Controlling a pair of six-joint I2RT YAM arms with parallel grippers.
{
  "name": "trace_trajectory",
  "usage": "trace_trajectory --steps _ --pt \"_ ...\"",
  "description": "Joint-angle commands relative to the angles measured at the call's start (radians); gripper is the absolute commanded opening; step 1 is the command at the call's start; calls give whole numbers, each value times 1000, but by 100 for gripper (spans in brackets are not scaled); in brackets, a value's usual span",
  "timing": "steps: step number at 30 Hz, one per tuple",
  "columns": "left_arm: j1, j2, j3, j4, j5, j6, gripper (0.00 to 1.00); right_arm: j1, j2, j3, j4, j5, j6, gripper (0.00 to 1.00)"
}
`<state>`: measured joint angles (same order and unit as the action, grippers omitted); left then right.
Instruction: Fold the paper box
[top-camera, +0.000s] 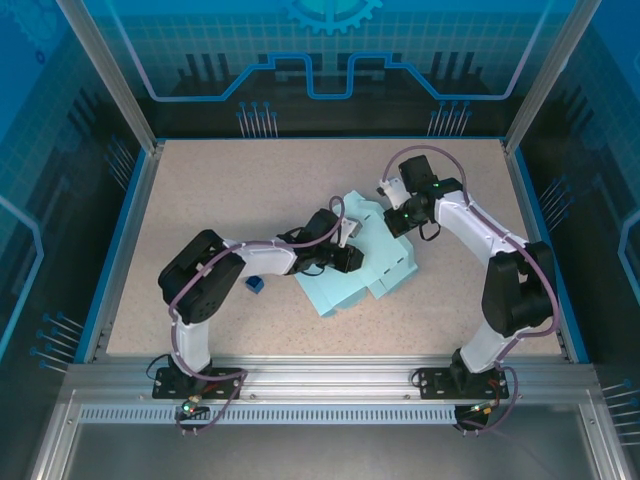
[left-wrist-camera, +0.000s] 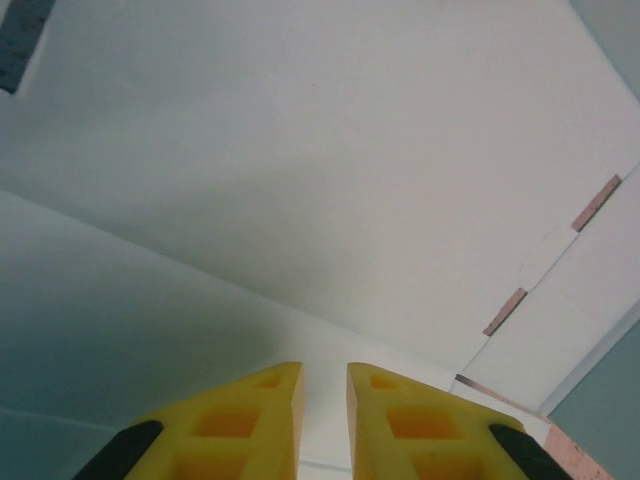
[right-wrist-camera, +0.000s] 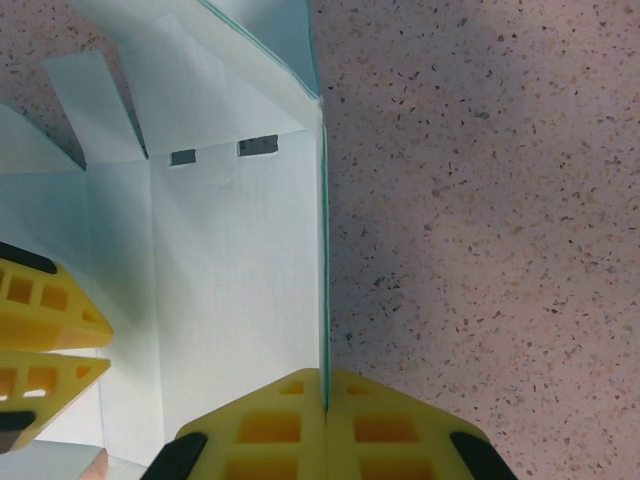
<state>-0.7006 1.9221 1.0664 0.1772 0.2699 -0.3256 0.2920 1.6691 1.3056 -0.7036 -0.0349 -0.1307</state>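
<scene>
Your paper box (top-camera: 345, 290) lies partly unfolded at mid-table. Your right gripper (right-wrist-camera: 325, 392) is clenched on one panel's edge, with bare speckled table (right-wrist-camera: 480, 250) open to its right. Your left gripper (left-wrist-camera: 323, 400) sits over the card, fingers narrowly parted; whether it pinches anything, you cannot tell. A small dark blue cube (top-camera: 254, 284) sits just beside the sheet's left corner, under your left arm.

Likely a lab: aluminium frame (top-camera: 320, 378); blue panels (top-camera: 200, 50).

Left arm (top-camera: 265, 256) and right arm (top-camera: 480, 226) have white links, black joints, purple cables; pincer fingers (right-wrist-camera: 270, 430) are yellow, cut-out.
</scene>
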Motion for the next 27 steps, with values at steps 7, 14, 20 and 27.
trace_trajectory --steps 7,14,20,27 --pt "-3 49 -24 72 -43 -1 15 -7 -12 34 -31 -19 25 0" --pt "-2 97 -44 174 -40 -47 11 54 -29 31 -27 30 103 0" --pt "-2 110 -78 245 -52 -76 9 110 -39 25 -21 76 202 0" --pt "-2 115 -130 326 -75 -102 8 170 -85 -9 25 46 306 0"
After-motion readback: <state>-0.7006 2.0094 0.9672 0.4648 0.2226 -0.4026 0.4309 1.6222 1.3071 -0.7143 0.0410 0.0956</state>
